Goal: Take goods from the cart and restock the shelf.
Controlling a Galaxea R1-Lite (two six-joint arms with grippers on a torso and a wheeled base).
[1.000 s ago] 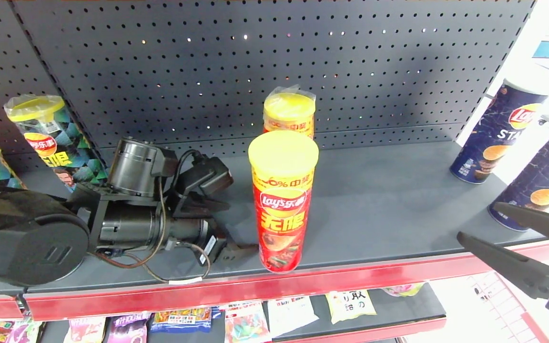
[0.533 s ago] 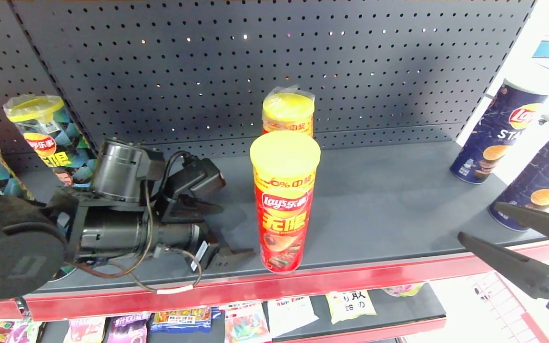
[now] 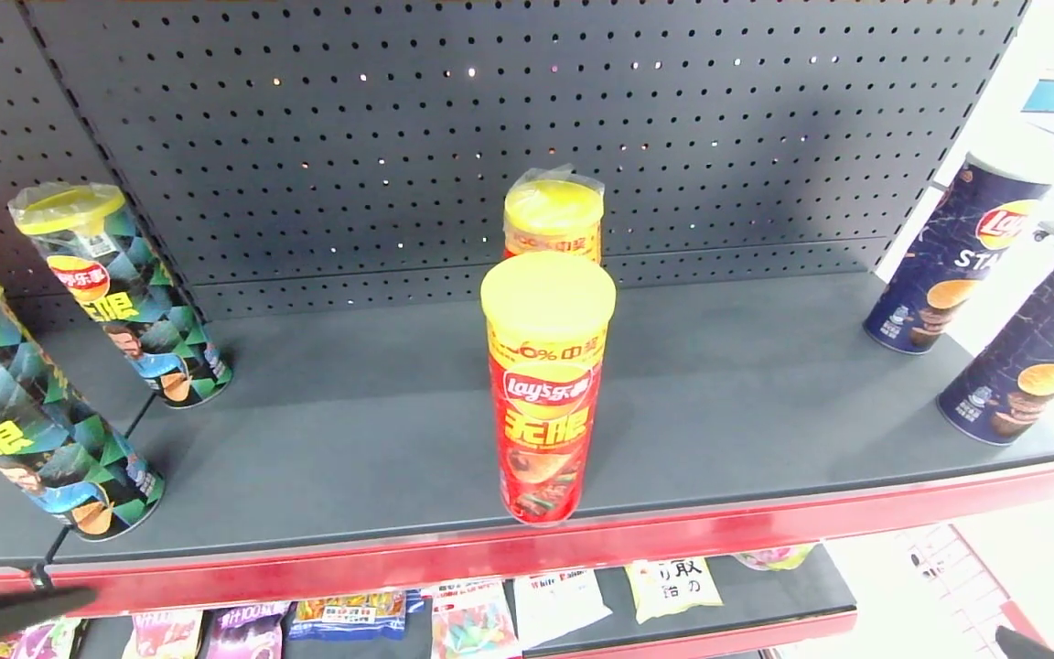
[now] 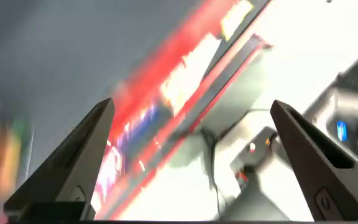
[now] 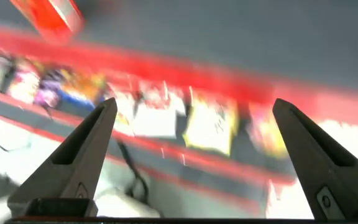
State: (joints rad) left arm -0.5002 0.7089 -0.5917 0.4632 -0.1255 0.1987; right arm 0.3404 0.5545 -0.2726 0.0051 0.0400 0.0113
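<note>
- The red can (image 3: 545,394) stands upright at the front of the shelf (image 3: 747,384), just behind the red rail (image 3: 582,545). Directly behind it, a wrapped can (image 3: 553,215) stands near the pegboard (image 3: 490,119).
- Expect the red can to be light for its height. It looks like a thin-walled tube, stiff along its length but likely to dent if you squeeze hard.
- Its glossy printed sleeve will probably be slippery, so grip firmly but without crushing it.
- Take hold around the middle of the body. Leave the yellow lid (image 3: 547,295) alone, because a snap-on plastic cap may pop off.
- The can is tall and narrow and will likely tip from a sideways nudge, so keep it vertical and set it down flat.
- Your left hand (image 4: 191,106) is spread wide with nothing between its fingers, and your right hand (image 5: 192,102) is likewise released and empty.
- The shelf surface is matte dark metal, and the pegboard is a perforated sheet.
- Teal cans (image 3: 124,293) stand at the left end and blue cans (image 3: 948,256) at the right, all well apart from the red can.
- Soft, crinkly packets (image 3: 472,618) lie on the level below.
</note>
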